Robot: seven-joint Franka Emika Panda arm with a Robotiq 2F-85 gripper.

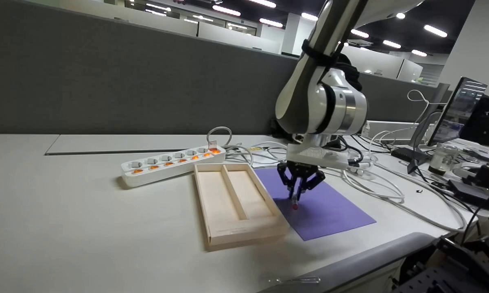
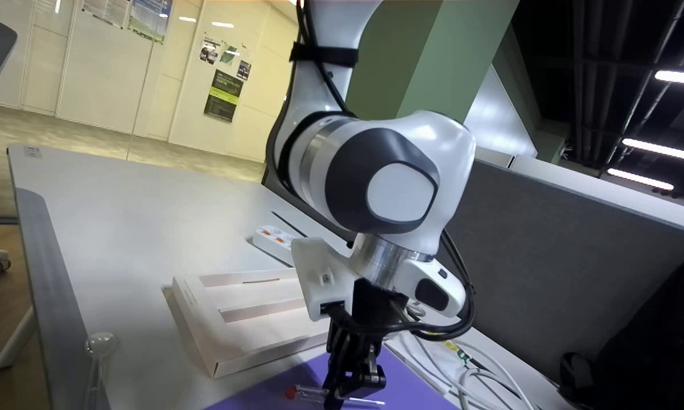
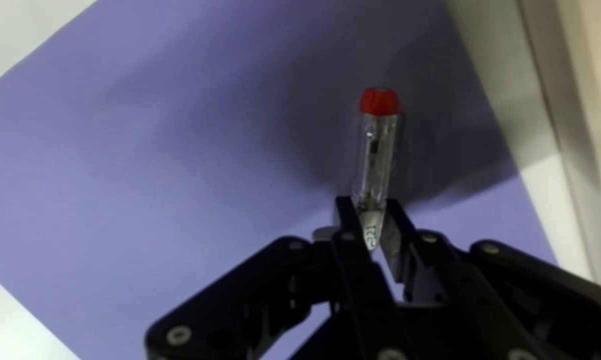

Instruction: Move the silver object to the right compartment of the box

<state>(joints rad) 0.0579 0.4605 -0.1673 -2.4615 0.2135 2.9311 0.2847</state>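
The silver object (image 2: pixel 366 402) is a thin tester-like piece with a silver shaft, a clear body and a red end. Its clear body and red end (image 3: pixel 379 145) show in the wrist view; the red end (image 1: pixel 295 206) also shows in an exterior view. My gripper (image 3: pixel 368 202) is shut on its body, at or just above the purple sheet (image 1: pixel 334 213); I cannot tell whether it touches. The light-wood box (image 1: pixel 248 232) lies beside the sheet. Its right compartment (image 1: pixel 252 195) is the slot nearest the gripper, with nothing seen in it. The box's edge (image 3: pixel 560 100) shows in the wrist view.
A white power strip (image 1: pixel 171 165) stands behind the box, left of the gripper. White cables (image 1: pixel 370 191) lie behind and beside the sheet. A clear glass-like piece (image 2: pixel 98 347) is near the table's front edge. A grey partition (image 1: pixel 147 81) stands along the back.
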